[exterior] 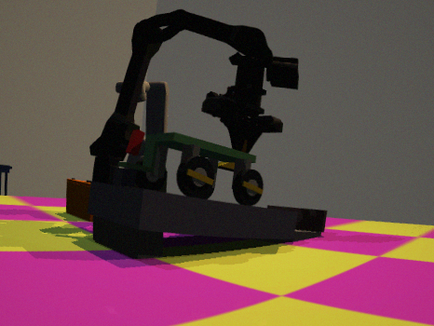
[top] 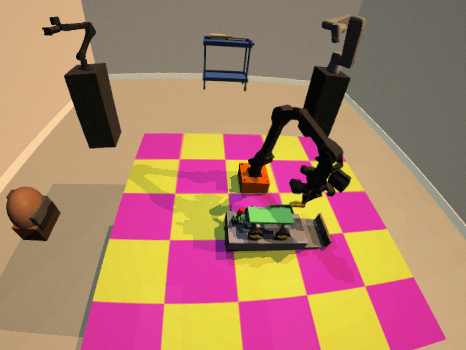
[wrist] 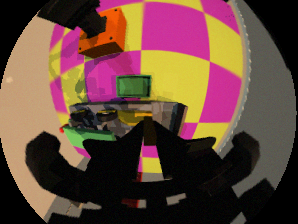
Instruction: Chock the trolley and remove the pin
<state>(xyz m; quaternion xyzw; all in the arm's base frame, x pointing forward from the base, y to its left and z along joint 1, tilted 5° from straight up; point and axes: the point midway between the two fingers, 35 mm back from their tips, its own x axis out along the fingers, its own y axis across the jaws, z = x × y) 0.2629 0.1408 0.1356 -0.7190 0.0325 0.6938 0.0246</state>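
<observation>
The trolley, with a green deck and dark wheels, stands on the grey ramp. The red-headed stop pin is at its uphill end. My gripper is shut on the orange handle of the yellow chock. The chock hangs near the trolley's downhill end on its far side in the top and exterior views; its exact gap to a wheel and to the ramp cannot be told. The green tray lies behind the ramp.
A dark end board stands at the ramp's low end. The orange block under the arm's base is behind the ramp's uphill half. The trolley's deck is close beside my fingers.
</observation>
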